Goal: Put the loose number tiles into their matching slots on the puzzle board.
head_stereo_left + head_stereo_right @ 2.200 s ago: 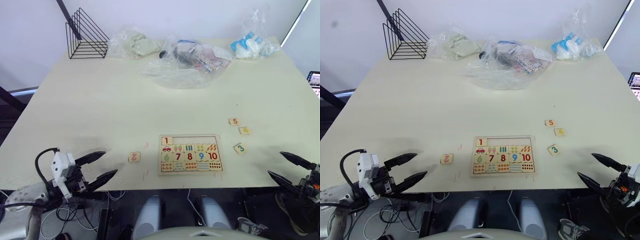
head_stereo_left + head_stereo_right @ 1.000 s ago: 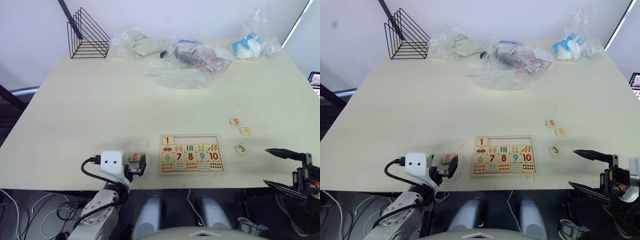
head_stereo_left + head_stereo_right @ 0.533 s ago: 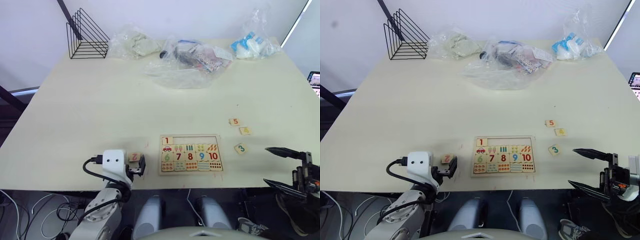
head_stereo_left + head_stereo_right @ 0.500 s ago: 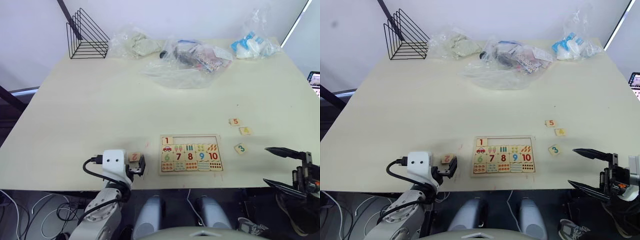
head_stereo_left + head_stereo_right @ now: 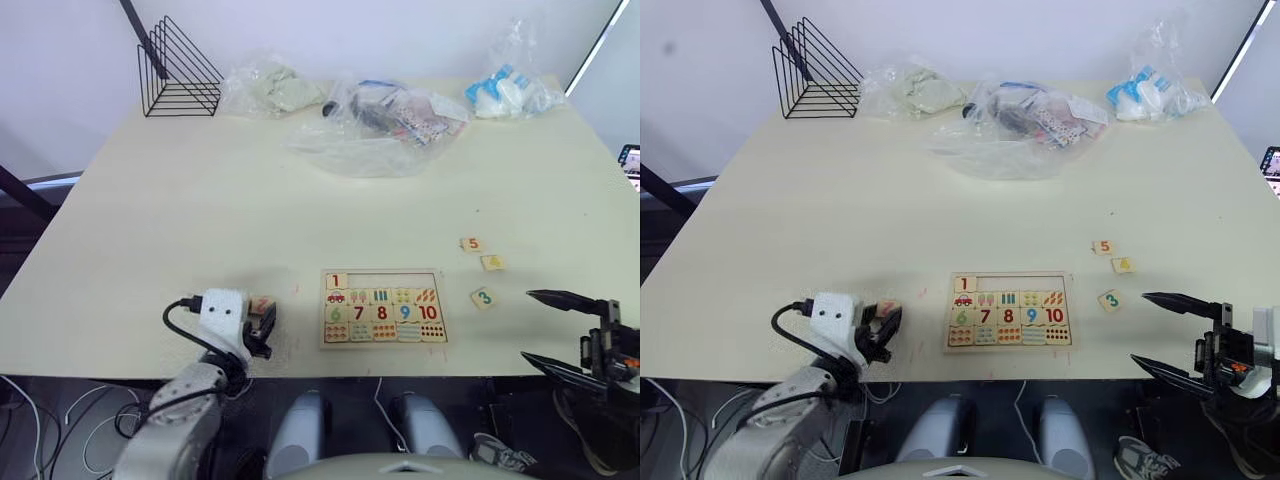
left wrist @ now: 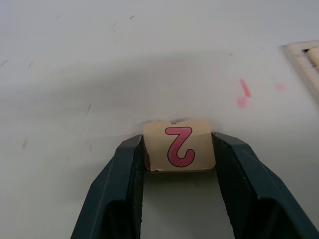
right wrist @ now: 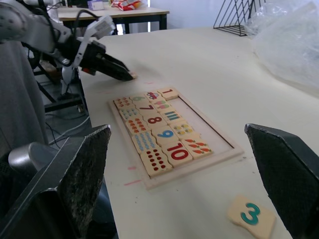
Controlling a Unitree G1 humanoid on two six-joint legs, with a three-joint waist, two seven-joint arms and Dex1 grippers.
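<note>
The small square pale-wood tile printed with a pink 2 (image 6: 179,145) is pinched by its two side edges between the black fingers of the left claw (image 6: 178,149), low over the cream table (image 5: 250,200), just left of the flat rectangular pale-wood puzzle board (image 5: 382,306). In the board's top row the tile with a red 1 (image 5: 336,281) is seated at the left end; the recess beside it (image 5: 358,281) is judged the target. The step is best done by lifting the tile clear of the raised rim, carrying it right, squaring its edges to the recess, lowering it flat, then releasing. The digit should be checked for upright orientation. The right claw (image 5: 1175,330) is held wide apart and empty at the table's near edge, close to the green 3 tile (image 5: 1109,299); the yellow 4 (image 5: 1122,265) and orange 5 (image 5: 1103,247) tiles lie just beyond.
</note>
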